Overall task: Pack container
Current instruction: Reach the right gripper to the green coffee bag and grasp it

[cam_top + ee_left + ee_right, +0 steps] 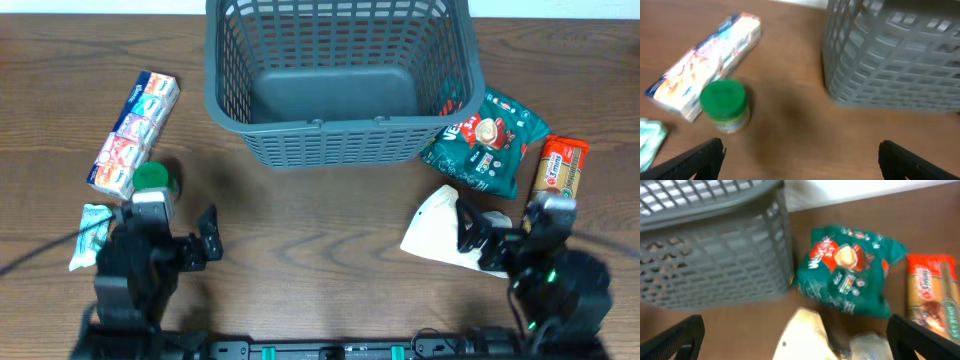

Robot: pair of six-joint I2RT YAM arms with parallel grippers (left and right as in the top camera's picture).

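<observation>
Grey plastic basket (330, 145) at the far middle of the table, nothing in it yet; groceries lying on both sides. Probably at the first pick.

On the left, go for the green-lidded jar (724, 105), upright, ahead and to the left of the left gripper (800, 147). Centre over the lid, come straight down, and close on the body so as not to tip it into the long packet (135, 130) just beside it.

On the right, try the white bag (435, 232) close under the right gripper (795, 325). Pinch a firm fold and lift clear of the green snack bag (847, 275).

Both pairs of fingers spread wide apart, holding nothing.
</observation>
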